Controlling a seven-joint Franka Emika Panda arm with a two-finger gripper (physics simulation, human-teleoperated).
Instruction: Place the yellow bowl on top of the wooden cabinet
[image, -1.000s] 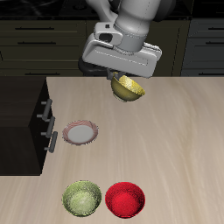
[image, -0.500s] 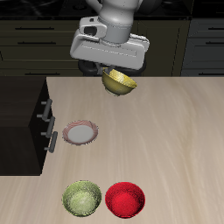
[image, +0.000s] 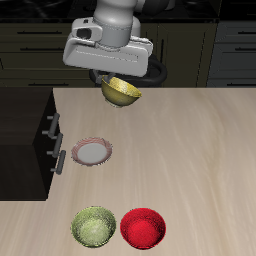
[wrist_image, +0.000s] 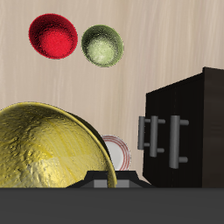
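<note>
The yellow bowl (image: 121, 92) hangs tilted under my gripper (image: 113, 78), held high above the table's back part. In the wrist view the bowl (wrist_image: 48, 149) fills the near field, glossy and mottled, with the gripper shut on its rim. The fingertips are visible below the gripper's body in the exterior view. The wooden cabinet (image: 22, 130) is a dark box with silver bar handles at the table's side; it also shows in the wrist view (wrist_image: 188, 122). The bowl is apart from the cabinet, short of its top.
A pink-rimmed plate (image: 91, 152) lies beside the cabinet's drawer fronts. An olive-green bowl (image: 93, 226) and a red bowl (image: 143, 227) stand near the table's front edge; both show in the wrist view, green (wrist_image: 101, 45), red (wrist_image: 53, 37).
My gripper has carried the yellow bowl sideways toward the cabinet and slightly farther back. The other bowls and the plate have not moved.
</note>
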